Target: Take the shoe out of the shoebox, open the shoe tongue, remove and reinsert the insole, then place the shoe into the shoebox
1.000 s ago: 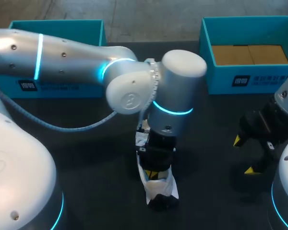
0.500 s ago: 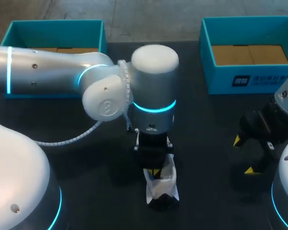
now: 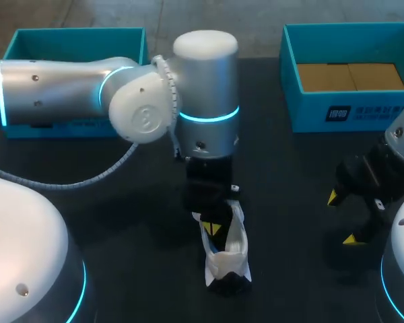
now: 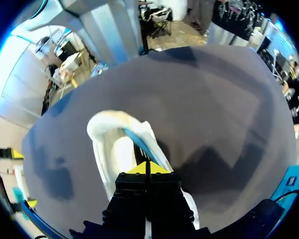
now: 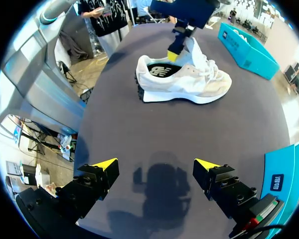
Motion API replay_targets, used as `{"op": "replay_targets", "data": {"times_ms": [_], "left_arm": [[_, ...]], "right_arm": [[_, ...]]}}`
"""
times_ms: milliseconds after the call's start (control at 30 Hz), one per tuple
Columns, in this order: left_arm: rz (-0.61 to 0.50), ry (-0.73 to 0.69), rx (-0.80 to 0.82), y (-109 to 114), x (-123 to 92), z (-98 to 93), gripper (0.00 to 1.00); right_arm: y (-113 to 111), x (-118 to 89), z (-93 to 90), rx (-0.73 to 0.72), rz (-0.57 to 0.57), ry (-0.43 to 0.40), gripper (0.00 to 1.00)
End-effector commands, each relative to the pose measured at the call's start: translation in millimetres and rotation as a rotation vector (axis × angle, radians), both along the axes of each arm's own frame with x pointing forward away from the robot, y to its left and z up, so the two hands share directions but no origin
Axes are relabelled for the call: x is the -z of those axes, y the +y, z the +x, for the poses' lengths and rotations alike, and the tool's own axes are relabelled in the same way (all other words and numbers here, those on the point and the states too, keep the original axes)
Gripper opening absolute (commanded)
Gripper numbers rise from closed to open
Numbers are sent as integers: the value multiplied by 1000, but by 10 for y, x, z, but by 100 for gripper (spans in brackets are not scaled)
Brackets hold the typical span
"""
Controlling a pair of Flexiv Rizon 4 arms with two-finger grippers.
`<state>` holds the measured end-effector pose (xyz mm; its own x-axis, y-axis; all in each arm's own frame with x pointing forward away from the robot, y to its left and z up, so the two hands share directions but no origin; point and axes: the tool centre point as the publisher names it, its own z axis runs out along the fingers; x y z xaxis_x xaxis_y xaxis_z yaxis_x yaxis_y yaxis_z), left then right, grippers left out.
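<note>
A white shoe [image 3: 227,261] stands on the dark table near the front middle, its heel toward the front edge. From the left, my left arm reaches over it, and my left gripper [image 3: 215,227] is shut on the shoe's tongue [image 4: 139,140], which stands lifted. The right wrist view shows the shoe [image 5: 189,79] side-on, with the left gripper [image 5: 174,54] pinching the tongue's top and the dark insole [image 5: 159,69] visible inside. My right gripper [image 3: 342,218] hangs open at the table's right, well apart from the shoe, and its fingertips [image 5: 105,164] have nothing between them.
A teal shoebox [image 3: 353,111] with a cardboard floor stands at the back right. A second teal box [image 3: 74,35] sits at the back left, partly hidden behind my left arm. Bare table lies between the shoe and my right gripper.
My left gripper has risen a little, pulling the tongue up and open. The shoe has stayed in place and the right arm has not moved.
</note>
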<state>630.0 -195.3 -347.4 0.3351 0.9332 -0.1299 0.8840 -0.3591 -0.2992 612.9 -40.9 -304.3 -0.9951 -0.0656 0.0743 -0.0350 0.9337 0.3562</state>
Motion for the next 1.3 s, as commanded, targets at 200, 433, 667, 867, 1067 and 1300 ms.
{"op": "replay_targets", "data": {"times_ms": [200,433,667,867,1067,1300], "left_arm": [[62,-9,78,-123,9,-133,0],[108,-21,70,-46,-1,-253,0],[144,-29,52,-33,51,-322,0],[168,-26,34,-52,132,-328,0],[188,-42,17,-49,172,-353,0],[204,-44,9,-49,219,-372,0]], "right_arm": [[6,6,-8,1,-2,-2,100],[6,6,-8,1,-2,-2,100],[6,6,-8,1,-2,-2,100],[6,6,-8,1,-2,-2,100],[6,6,-8,1,-2,-2,100],[6,6,-8,1,-2,-2,100]]}}
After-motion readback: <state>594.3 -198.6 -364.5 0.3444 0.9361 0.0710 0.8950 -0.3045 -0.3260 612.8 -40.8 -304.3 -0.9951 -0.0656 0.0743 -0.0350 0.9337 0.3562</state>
